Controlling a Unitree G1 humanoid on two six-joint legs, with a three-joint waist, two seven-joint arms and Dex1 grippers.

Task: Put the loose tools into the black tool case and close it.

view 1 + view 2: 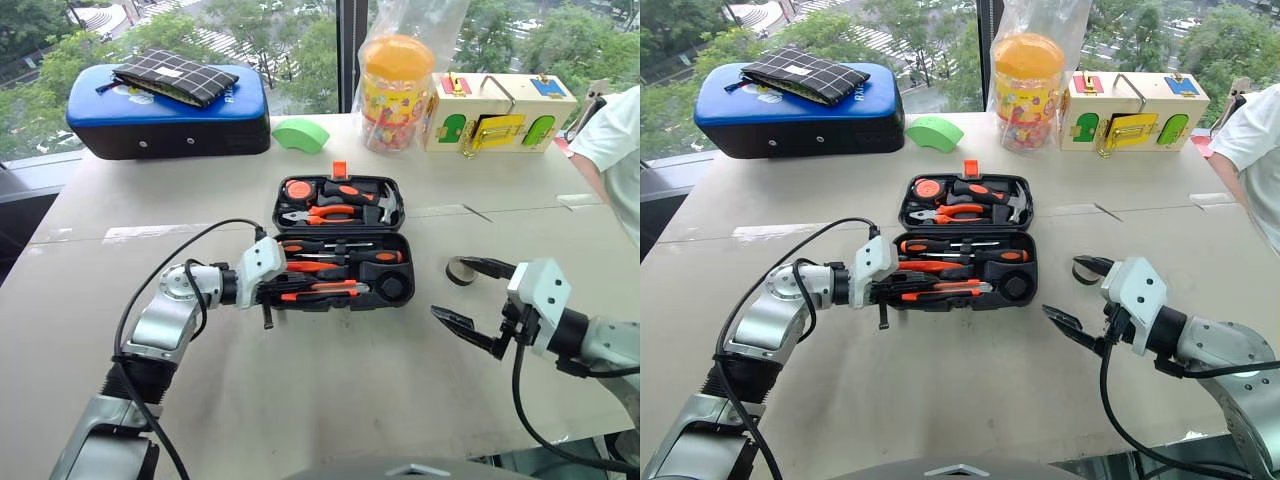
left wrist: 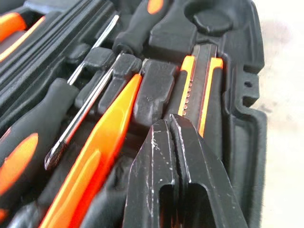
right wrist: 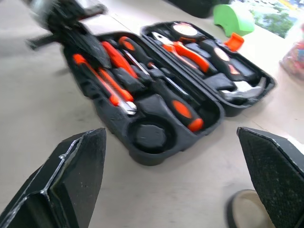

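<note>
A person at the table's three o'clock edge is cut off by the frame, only a white sleeve and arm showing. The tape ring sits partly hidden behind the right gripper's upper finger. The left gripper appears blurred over the case's nine o'clock end, covering the tool handles there.

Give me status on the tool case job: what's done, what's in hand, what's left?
Done: two screwdrivers, the slim orange screwdriver and the cutter lie in the open black tool case. In hand: nothing held; the left gripper, jaws shut, is at the cutter's end, and the right gripper is open. Left: the tape ring sits on the table by the right gripper, its round recess is empty, and the lid is open.
</note>
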